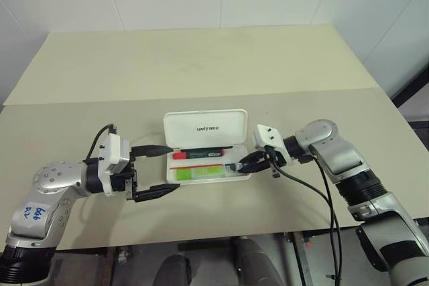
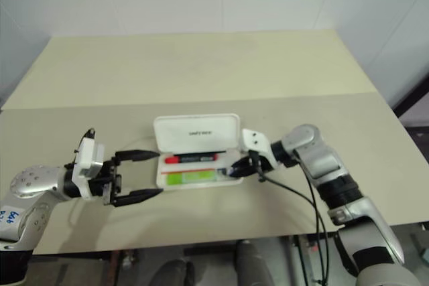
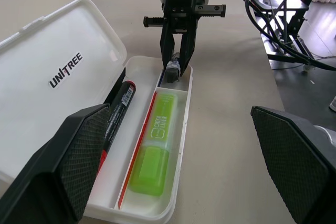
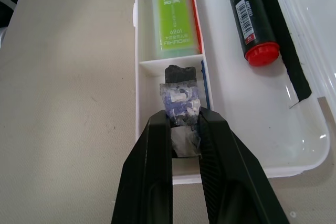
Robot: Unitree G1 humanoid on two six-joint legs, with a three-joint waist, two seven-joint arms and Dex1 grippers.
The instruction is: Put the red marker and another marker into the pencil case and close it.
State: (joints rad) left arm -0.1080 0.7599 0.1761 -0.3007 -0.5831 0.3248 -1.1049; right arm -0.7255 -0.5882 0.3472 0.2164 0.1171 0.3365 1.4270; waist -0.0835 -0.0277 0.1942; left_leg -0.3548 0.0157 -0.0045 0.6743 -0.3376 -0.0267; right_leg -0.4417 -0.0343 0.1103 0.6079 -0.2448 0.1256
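Note:
The white pencil case [image 1: 201, 120] lies open mid-table, its "Unitree" lid [image 3: 52, 56] tipped back. The red marker [image 1: 201, 154] rests in the case's back channel, its red cap [image 4: 261, 53] toward the left arm. The lime-green marker [image 1: 199, 173] fills the front compartment [image 4: 170, 14]. My right gripper [image 1: 236, 165] is shut on a small dark-and-silver object [image 4: 181, 93], holding it over the small end compartment at the case's right end. Just left of the case my left gripper [image 1: 174, 167] stands open with nothing between its fingers [image 3: 68, 161].
The beige table [image 1: 201, 65] has a seam running across behind the case and a front edge close to both arms. Black cables [image 1: 315, 192] hang from the right wrist over the table's front right.

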